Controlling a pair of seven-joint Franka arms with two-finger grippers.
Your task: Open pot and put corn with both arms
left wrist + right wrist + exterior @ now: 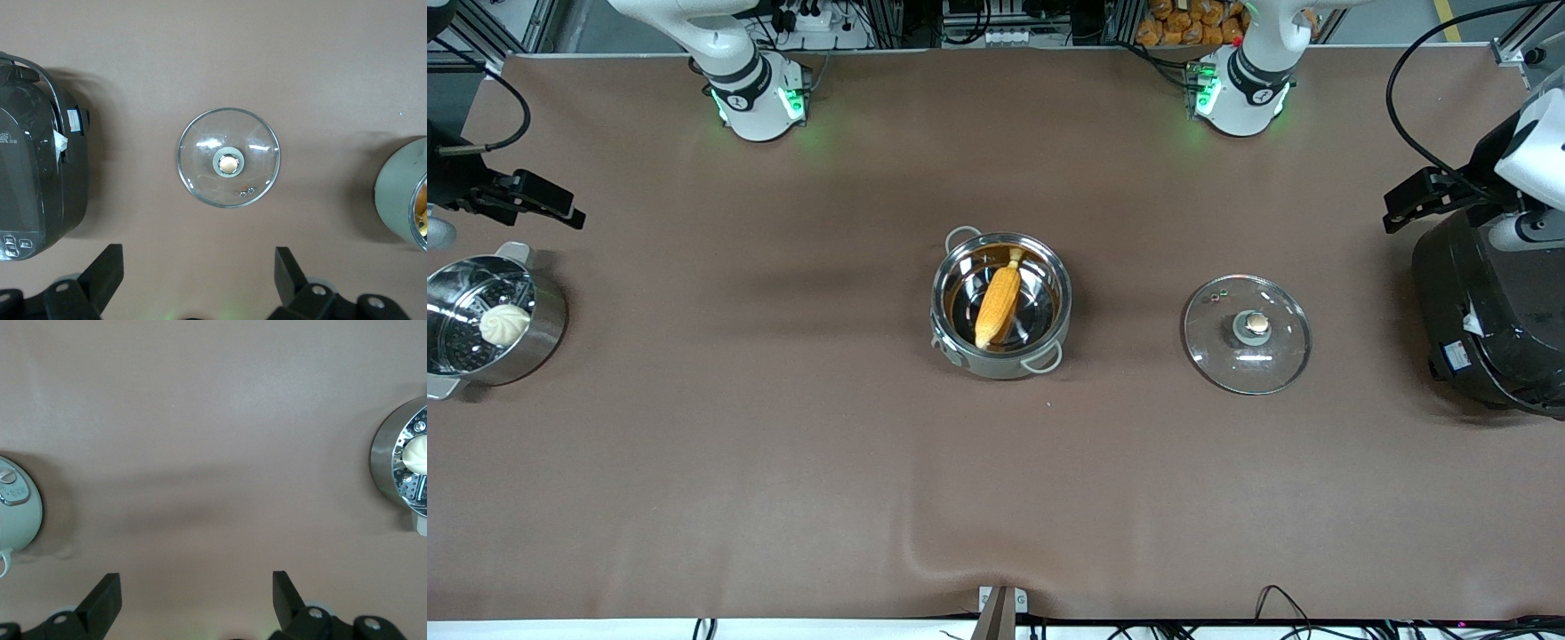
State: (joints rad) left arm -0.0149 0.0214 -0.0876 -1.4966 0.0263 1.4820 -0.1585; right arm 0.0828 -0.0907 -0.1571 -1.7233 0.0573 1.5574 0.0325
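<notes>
The shiny steel pot (960, 342) stands open in the middle of the table. The yellow corn (999, 302) lies inside it, stub end toward the arms' bases. The glass lid (1247, 333) with its beige knob lies on the table beside the pot, toward the left arm's end; it also shows in the left wrist view (200, 170). My left gripper (1423, 197) (198, 267) is open and empty, up over the table next to the rice cooker. My right gripper (543, 200) (197, 590) is open and empty, up over the table next to the steamer pot. A bit of the pot's wall (393, 200) shows in the left wrist view.
A steel steamer pot (543, 338) (387, 463) with a white bun (504, 324) stands at the right arm's end. A large black rice cooker (1485, 311) (33, 180) stands at the left arm's end. A pale green round thing (17, 513) shows in the right wrist view.
</notes>
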